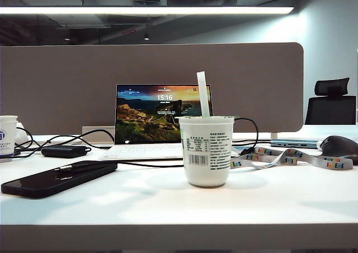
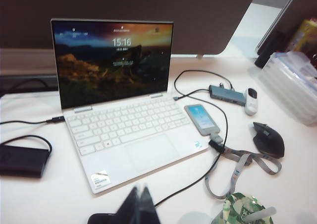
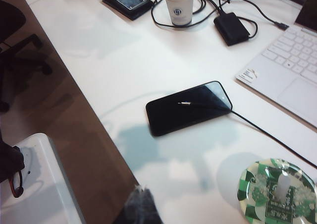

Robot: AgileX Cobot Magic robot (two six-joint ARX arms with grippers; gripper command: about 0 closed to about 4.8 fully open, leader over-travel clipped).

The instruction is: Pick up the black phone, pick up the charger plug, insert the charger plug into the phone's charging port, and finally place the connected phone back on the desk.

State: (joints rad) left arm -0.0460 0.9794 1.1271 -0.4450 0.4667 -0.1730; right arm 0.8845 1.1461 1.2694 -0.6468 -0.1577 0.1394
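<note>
Phone (image 3: 188,107) flat on tabletop (image 3: 148,50), glossy, likely slippery: grip long edges. Plug (image 3: 184,103) rests on it. Left pincer (image 2: 137,204) and right pincer (image 3: 140,204) closed, empty.

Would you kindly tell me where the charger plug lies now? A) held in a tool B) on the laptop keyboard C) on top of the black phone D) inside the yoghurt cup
C: in the right wrist view the charger plug rests on the black phone's screen.

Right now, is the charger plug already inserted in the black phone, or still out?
Out. The charger plug lies loose on top of the black phone's screen, its cable trailing off across the desk, not at either short edge.
</note>
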